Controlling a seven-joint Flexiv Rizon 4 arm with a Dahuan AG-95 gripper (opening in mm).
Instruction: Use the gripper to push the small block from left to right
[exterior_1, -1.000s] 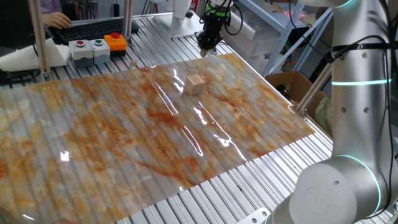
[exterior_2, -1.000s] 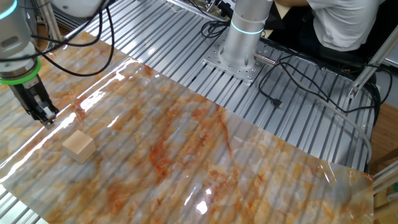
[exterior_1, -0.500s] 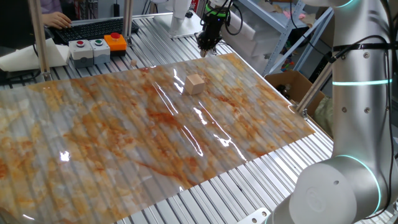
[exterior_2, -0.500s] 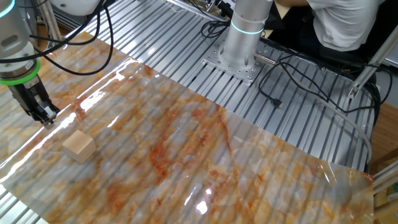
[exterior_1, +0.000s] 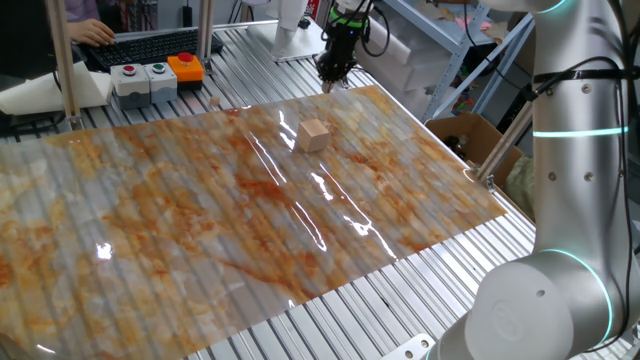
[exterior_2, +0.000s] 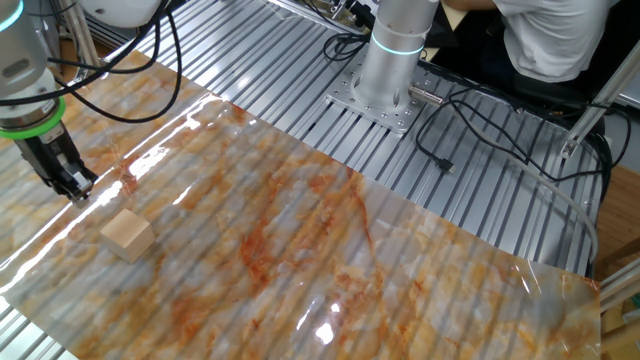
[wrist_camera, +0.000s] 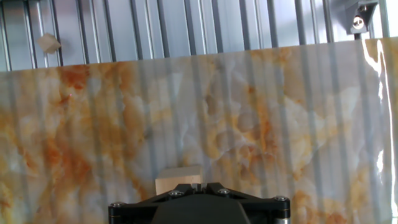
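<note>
Nearest us in the hand view, the small block (wrist_camera: 178, 179) sits just past the gripper (wrist_camera: 200, 186), on the marbled sheet (wrist_camera: 249, 124) covering the ribbed surface (exterior_2: 260, 70). Over the last second we see nothing move: our gripper (exterior_2: 74, 189) stays raised near the small block (exterior_2: 126, 236), close but apart. Its fingers (exterior_1: 331, 68) look pressed together, though not clearly. We judge the push has not started. Farther off stands the button box (exterior_1: 155, 75).
</note>
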